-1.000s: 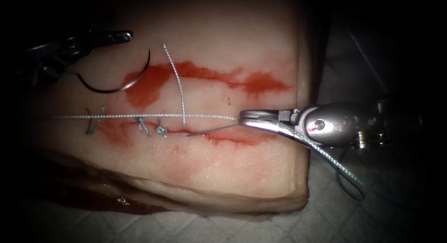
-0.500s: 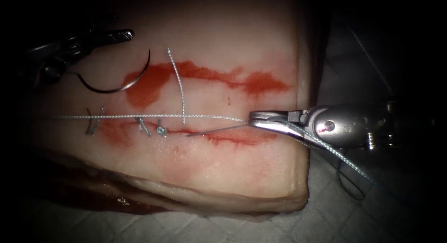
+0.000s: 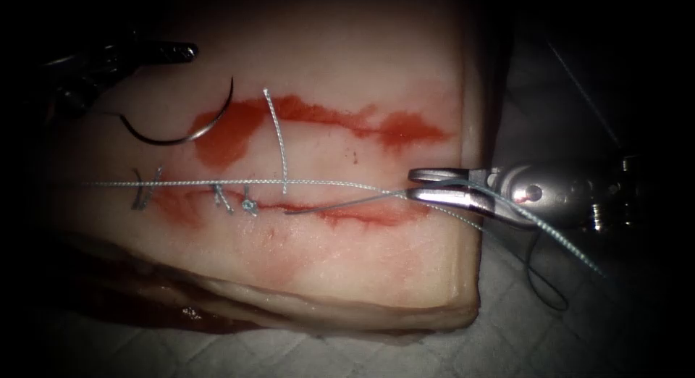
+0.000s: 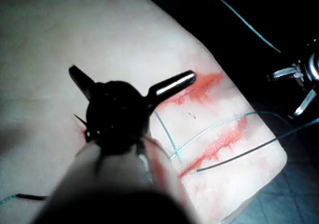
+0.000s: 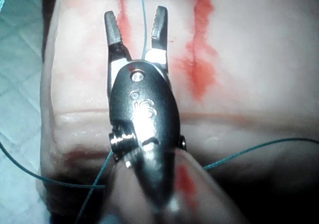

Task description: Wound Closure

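The tissue [image 3: 347,262] has a horizontal cut [image 3: 347,213] with three stitches [image 3: 221,197] along its left part. The curved needle [image 3: 177,137] lies loose on the tissue above the cut, at the left, held by neither tool. Just above it my left tool [image 3: 137,59] hovers with its jaws spread wide and nothing in them [image 4: 132,73]. A long thread [image 3: 311,182] runs along the cut to my right tool [image 3: 414,184] at the tissue's right edge. That tool's jaws stand open and the thread [image 5: 144,35] passes loosely between them [image 5: 135,14].
A short thread end [image 3: 276,139] stands up across the red fluid [image 3: 232,128] above the cut. A dark thread tail [image 3: 326,204] lies over the cut. More thread loops [image 3: 543,276] on the white cloth [image 3: 362,356] past the tissue's right edge.
My right tool has drawn back to the right along the thread, and its jaws, shut on the thread before, have opened. My left tool's jaws have spread wider.
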